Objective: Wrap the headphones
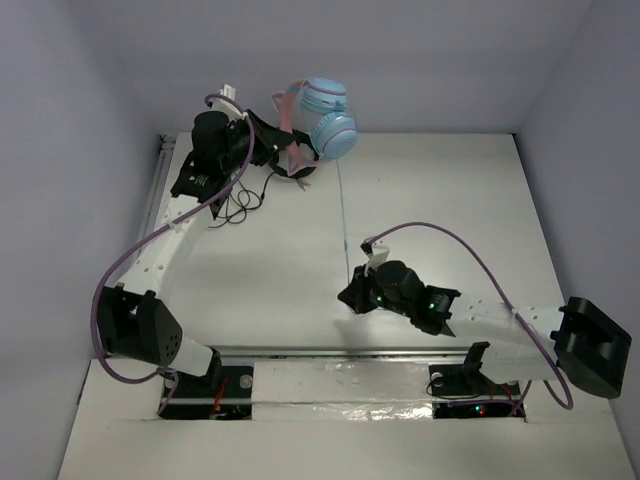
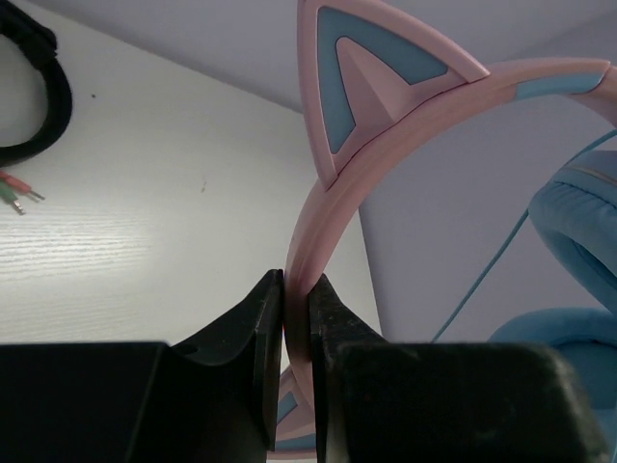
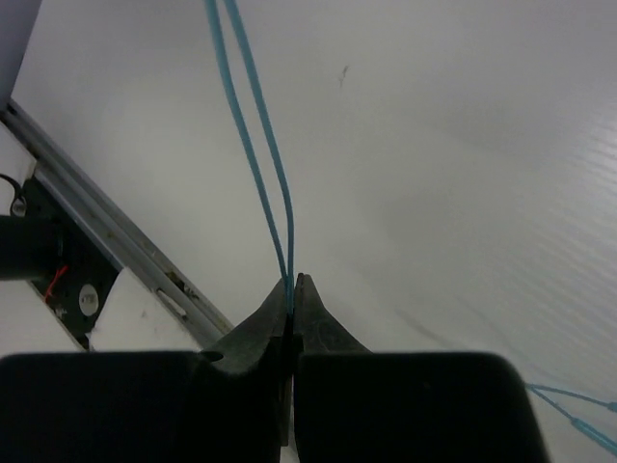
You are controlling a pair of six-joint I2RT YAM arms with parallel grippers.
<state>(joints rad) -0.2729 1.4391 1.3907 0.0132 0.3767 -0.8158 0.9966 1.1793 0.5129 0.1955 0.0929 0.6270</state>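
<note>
The headphones (image 1: 328, 118) have light blue earcups and a pink cat-eared headband; they are held up at the back of the table. My left gripper (image 1: 283, 143) is shut on the pink headband (image 2: 318, 212), with a cat ear (image 2: 371, 72) above the fingers. A blue earcup (image 2: 578, 222) shows at the right. The thin pale blue cable (image 1: 342, 205) runs down the table toward my right gripper (image 1: 352, 297). In the right wrist view that gripper (image 3: 292, 282) is shut on two strands of the cable (image 3: 260, 145).
Black headphones (image 1: 298, 176) with a black cable (image 1: 240, 205) lie on the table under the left arm; their band (image 2: 39, 87) and plugs (image 2: 17, 193) show in the left wrist view. A metal rail (image 3: 106, 231) runs along the table's near edge.
</note>
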